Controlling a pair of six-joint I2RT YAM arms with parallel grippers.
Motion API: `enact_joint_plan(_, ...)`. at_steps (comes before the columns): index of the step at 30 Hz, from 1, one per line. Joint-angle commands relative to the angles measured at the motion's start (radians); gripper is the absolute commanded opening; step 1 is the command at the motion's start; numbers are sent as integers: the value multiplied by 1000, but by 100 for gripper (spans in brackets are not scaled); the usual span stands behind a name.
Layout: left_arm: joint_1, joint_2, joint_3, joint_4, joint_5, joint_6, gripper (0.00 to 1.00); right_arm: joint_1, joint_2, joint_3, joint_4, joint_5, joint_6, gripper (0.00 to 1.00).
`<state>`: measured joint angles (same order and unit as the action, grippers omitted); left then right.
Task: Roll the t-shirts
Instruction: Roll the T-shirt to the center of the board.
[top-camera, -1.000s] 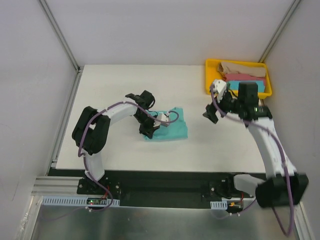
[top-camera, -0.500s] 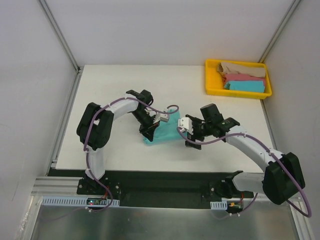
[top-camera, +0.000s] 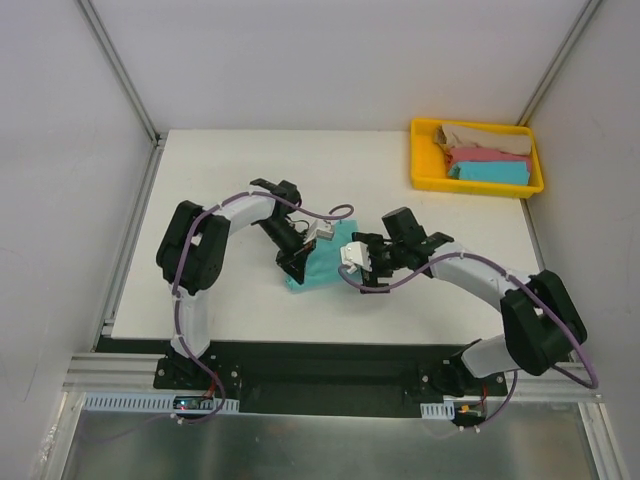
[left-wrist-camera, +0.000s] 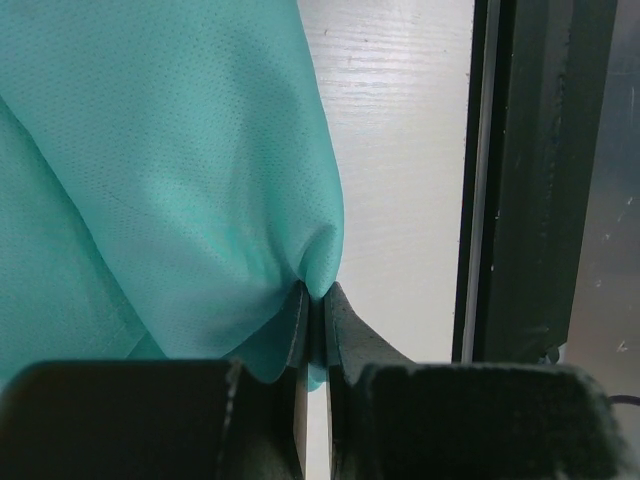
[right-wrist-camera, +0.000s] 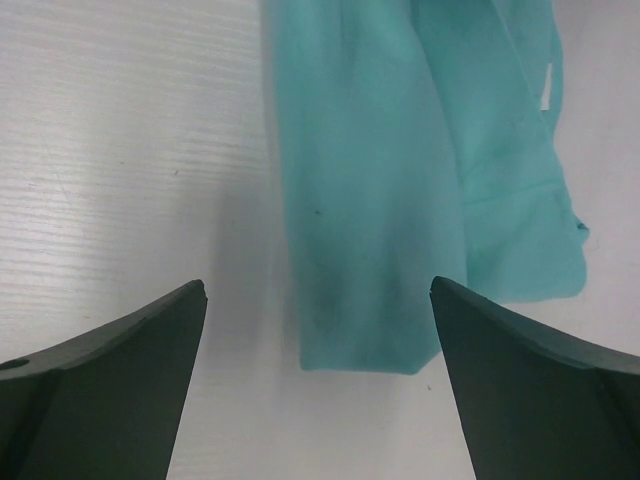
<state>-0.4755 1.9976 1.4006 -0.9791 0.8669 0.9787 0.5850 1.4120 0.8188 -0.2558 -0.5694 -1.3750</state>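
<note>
Worktop (top-camera: 230, 170), from above: one green tee (top-camera: 318, 274) is lying between left gripper (top-camera: 299, 262) and right gripper (top-camera: 352, 272). Beige tee (top-camera: 485, 135), pink tee (top-camera: 480, 155) and blue tee (top-camera: 492, 172) are sitting in one tray (top-camera: 418, 182), overlapping.
Left wrist: left gripper (left-wrist-camera: 317, 320) is pinching a green fold.
Right wrist: right gripper (right-wrist-camera: 318, 290) is hovering spread, green tee lying straight ahead, lengthwise away from it.

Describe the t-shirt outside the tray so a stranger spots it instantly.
On the white table, near its middle, lies a crumpled sea-green cotton t-shirt, pinched by the left gripper. It alone is outside the yellow plastic tray holding the beige shirt, pink shirt and blue shirt.
</note>
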Motion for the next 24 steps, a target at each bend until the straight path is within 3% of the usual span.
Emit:
enact_joint_plan(1,21,17,44,-62,73,12,0,15,53,45,16,-72,-87,99)
enact_joint_plan(5,37,33,61,-84,92,29,0,35,119,55,36,-26,-105,94)
enact_joint_plan(10,51,41,61,-105,98,49,0,49,176,49,136,71,-76,82)
enact_joint_plan(13,57,46,60,-116,101,61,0,61,220,88,136,126,-73,68)
enact_joint_plan(14,60,47,58,-119,103,66,0,67,231,100,119,149,-82,58)
enact_joint_plan(15,66,47,55,-121,104,67,0,68,252,132,72,154,-91,51)
enact_joint_plan(17,74,44,51,-127,107,69,0,68,274,172,6,160,-104,27)
enact_joint_plan(20,83,41,37,-159,124,63,0,47,312,301,-239,81,-134,16)
enact_joint_plan(24,87,35,49,-232,151,23,0,27,353,468,-743,-24,-223,14)
